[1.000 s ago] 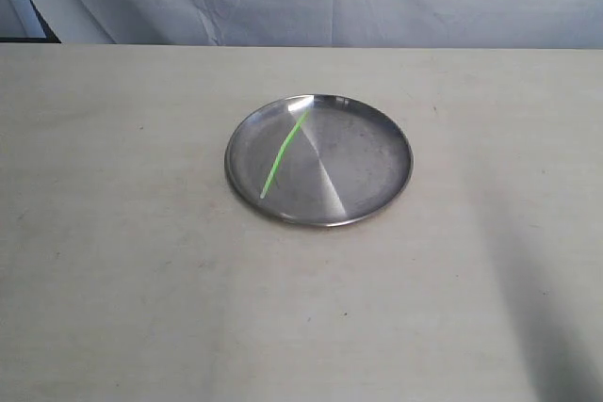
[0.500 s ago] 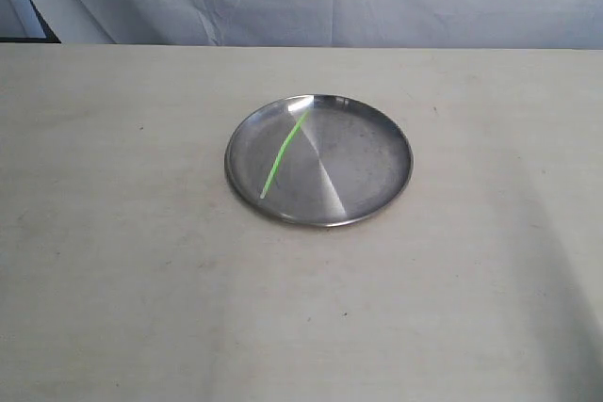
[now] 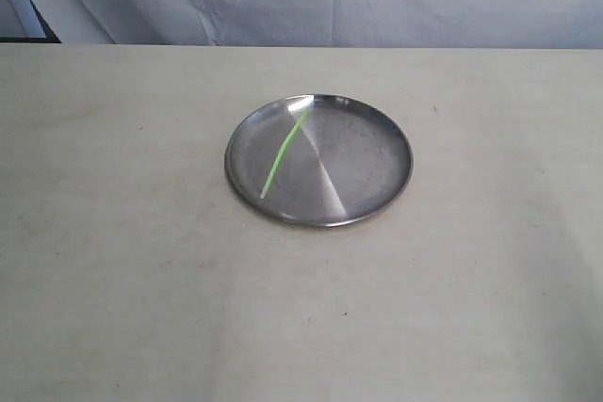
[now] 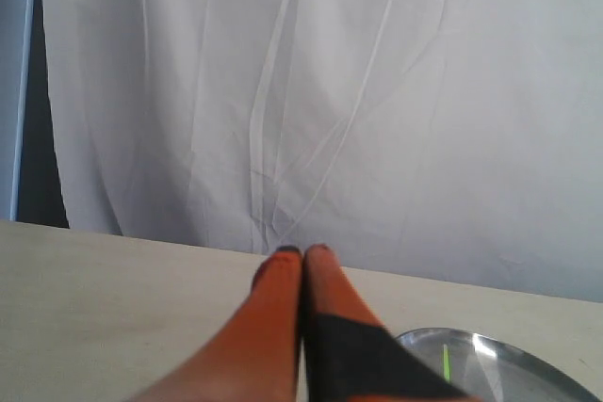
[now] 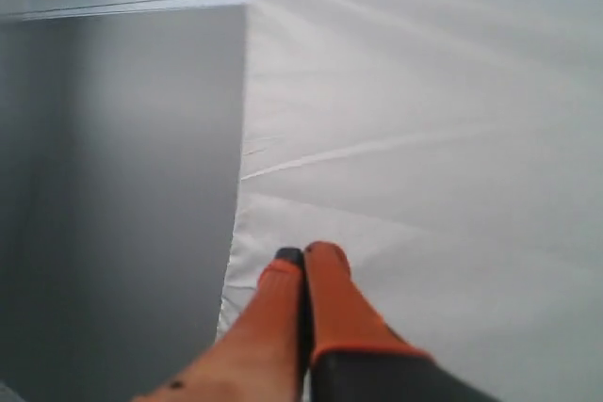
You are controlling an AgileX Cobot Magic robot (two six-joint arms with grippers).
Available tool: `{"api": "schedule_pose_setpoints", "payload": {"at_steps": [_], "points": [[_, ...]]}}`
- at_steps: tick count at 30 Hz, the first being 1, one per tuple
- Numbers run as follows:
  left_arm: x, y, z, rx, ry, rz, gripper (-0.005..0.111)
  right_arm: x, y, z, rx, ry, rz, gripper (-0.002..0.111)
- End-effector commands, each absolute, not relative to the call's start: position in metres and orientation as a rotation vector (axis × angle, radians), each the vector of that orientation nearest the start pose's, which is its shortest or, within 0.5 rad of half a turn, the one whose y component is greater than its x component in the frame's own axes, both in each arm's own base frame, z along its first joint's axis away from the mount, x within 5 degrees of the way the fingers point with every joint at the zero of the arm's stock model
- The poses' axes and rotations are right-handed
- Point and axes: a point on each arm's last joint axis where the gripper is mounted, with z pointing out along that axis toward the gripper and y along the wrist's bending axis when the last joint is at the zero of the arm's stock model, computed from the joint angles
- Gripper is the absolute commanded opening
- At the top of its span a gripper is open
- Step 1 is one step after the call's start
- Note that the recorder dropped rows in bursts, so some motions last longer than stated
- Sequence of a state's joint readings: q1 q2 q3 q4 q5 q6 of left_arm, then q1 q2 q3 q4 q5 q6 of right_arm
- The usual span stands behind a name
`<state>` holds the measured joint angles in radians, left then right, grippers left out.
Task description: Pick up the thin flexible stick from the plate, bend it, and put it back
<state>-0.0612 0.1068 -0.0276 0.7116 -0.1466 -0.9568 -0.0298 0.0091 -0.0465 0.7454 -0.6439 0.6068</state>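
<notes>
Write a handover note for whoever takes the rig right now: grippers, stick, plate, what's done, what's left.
Left gripper: shut, empty, with the plate ahead of it.
Right gripper: shut, empty, outside the exterior view.
Thin flexible stick: nearly straight, lying on the plate's left half in the exterior view, with nothing gripping it.
Done: nothing.
Left: pick up the stick, bend it, put it back.

In the left wrist view we see only part of the plate [image 4: 513, 364]: the frame edge cuts it, and the left gripper [image 4: 303, 251] covers one side. Of the stick [image 4: 446, 361], only a short bit shows. In the exterior view its 12 o'clock end fades into glare [image 3: 300, 102]. The frame edge also cuts off the right gripper [image 5: 303, 253].
</notes>
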Motion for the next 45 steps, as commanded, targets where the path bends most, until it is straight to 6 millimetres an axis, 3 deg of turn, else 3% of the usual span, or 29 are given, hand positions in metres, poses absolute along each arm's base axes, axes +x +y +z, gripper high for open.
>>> {"api": "schedule_pose_setpoints", "payload": {"at_steps": [1, 3, 6, 8, 11, 12, 14, 16, 19, 22, 24, 29, 33, 36, 41, 45], "points": [[0.062, -0.013, 0.226, -0.051, 1.452, -0.321, 0.0, 0.024, -0.032, 0.334, 0.525, 0.652, 0.3, -0.001], [0.062, -0.013, 0.226, -0.051, 1.452, -0.321, 0.0, 0.037, -0.031, 0.367, 0.445, 0.699, 0.133, -0.001], [0.062, -0.013, 0.226, -0.051, 1.452, -0.321, 0.0, 0.08, -0.029, 0.422, 0.356, 0.824, -0.016, -0.001], [0.062, -0.013, 0.226, -0.051, 1.452, -0.321, 0.0, 0.126, -0.019, 0.46, 0.219, 0.981, -0.021, -0.001], [0.062, -0.013, 0.226, -0.051, 1.452, -0.321, 0.0, 0.201, -0.001, 0.493, 0.005, 1.187, -0.025, -0.001], [0.062, -0.013, 0.226, -0.051, 1.452, -0.321, 0.0, 0.219, 0.006, 0.505, 0.01, 1.209, 0.047, -0.001], [0.062, -0.013, 0.226, -0.051, 1.452, -0.321, 0.0, 0.268, 0.019, 0.508, 0.072, 1.339, 0.214, -0.001], [0.062, -0.013, 0.226, -0.051, 1.452, -0.321, 0.0, 0.31, 0.037, 0.493, 0.013, 1.573, 0.224, -0.001], [0.062, -0.013, 0.226, -0.05, 1.451, -0.322, 0.0, 0.368, 0.074, 0.442, -0.149, 1.992, 0.213, -0.001], [0.062, -0.013, 0.226, -0.05, 1.451, -0.322, 0.0, 0.403, 0.106, 0.39, -0.248, 2.239, 0.222, -0.001], [0.062, -0.013, 0.226, -0.05, 1.451, -0.322, 0.0, 0.42, 0.125, 0.356, -0.29, 2.31, 0.23, -0.001], [0.062, -0.013, 0.226, -0.05, 1.451, -0.322, 0.0, 0.435, 0.167, 0.286, -0.407, 2.483, 0.238, -0.001], [0.062, -0.013, 0.226, -0.05, 1.451, -0.322, 0.0, 0.431, 0.202, 0.232, -0.483, 2.65, 0.209, -0.001], [0.062, -0.013, 0.226, -0.05, 1.451, -0.322, 0.0, 0.425, 0.218, 0.204, -0.47, 2.745, 0.177, -0.001], [0.062, -0.013, 0.226, -0.05, 1.451, -0.322, 0.0, 0.419, 0.235, 0.175, -0.468, 2.843, 0.226, -0.001], [0.062, -0.013, 0.226, -0.05, 1.451, -0.322, 0.0, 0.419, 0.242, 0.171, -0.444, 2.842, 0.333, -0.001]]}}
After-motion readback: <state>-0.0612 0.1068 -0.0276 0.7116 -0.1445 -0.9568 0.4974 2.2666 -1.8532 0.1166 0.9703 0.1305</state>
